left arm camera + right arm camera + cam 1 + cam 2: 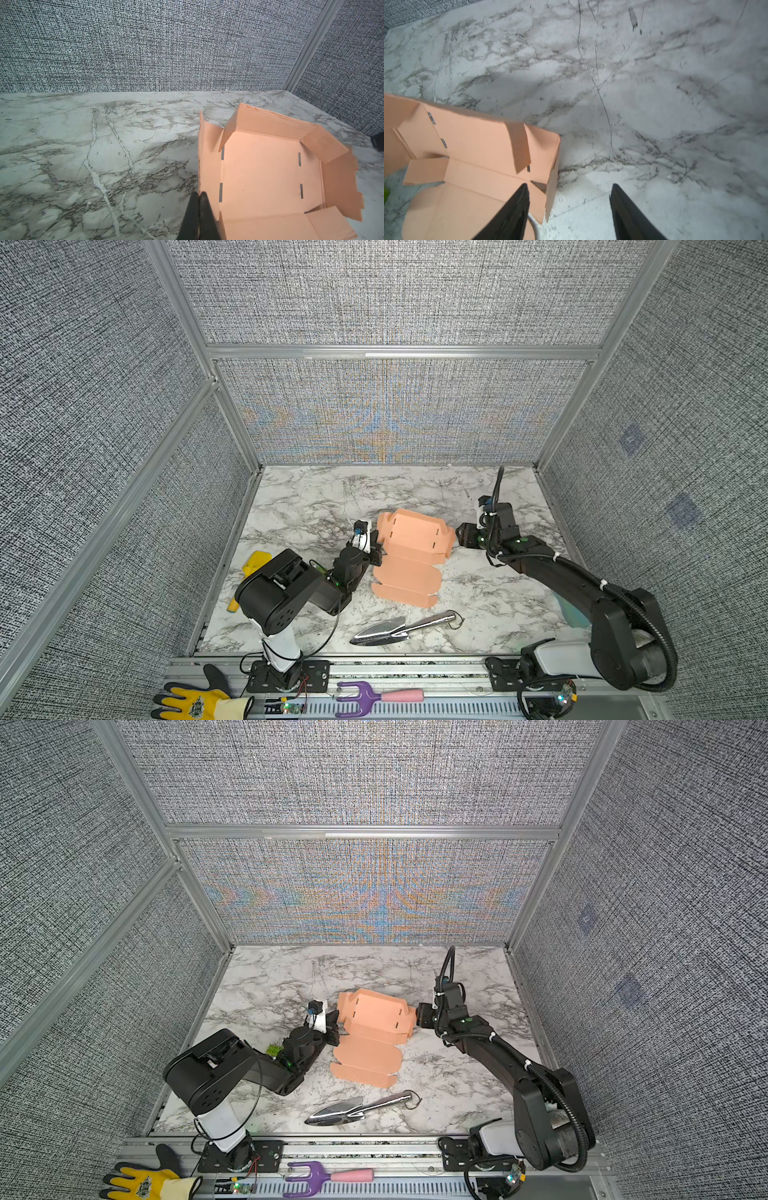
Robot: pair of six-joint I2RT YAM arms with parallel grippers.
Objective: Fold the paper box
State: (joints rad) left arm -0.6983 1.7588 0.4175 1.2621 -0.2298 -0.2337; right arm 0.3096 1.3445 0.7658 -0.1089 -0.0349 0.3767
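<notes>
The salmon-pink paper box [411, 537] [374, 1019] lies mid-table. Its far half is partly raised into a tray with slits, and its lid panel [405, 583] lies flat toward the front. My left gripper [377, 549] [336, 1029] is at the box's left side. In the left wrist view it [199, 194] is shut on the edge of the upright left side flap [207, 158]. My right gripper [459, 533] [417, 1015] stands open at the box's right side. In the right wrist view it [570, 185] has one finger [517, 207] over the box [477, 141], the other over bare table, and the right side flap [553, 166] between them.
A metal trowel [399, 628] lies in front of the box. A yellow object [255, 562] and a small green brick [273, 1050] sit by my left arm. A yellow glove [195, 701] and a purple hand fork [365, 697] lie on the front rail. Grey walls enclose three sides.
</notes>
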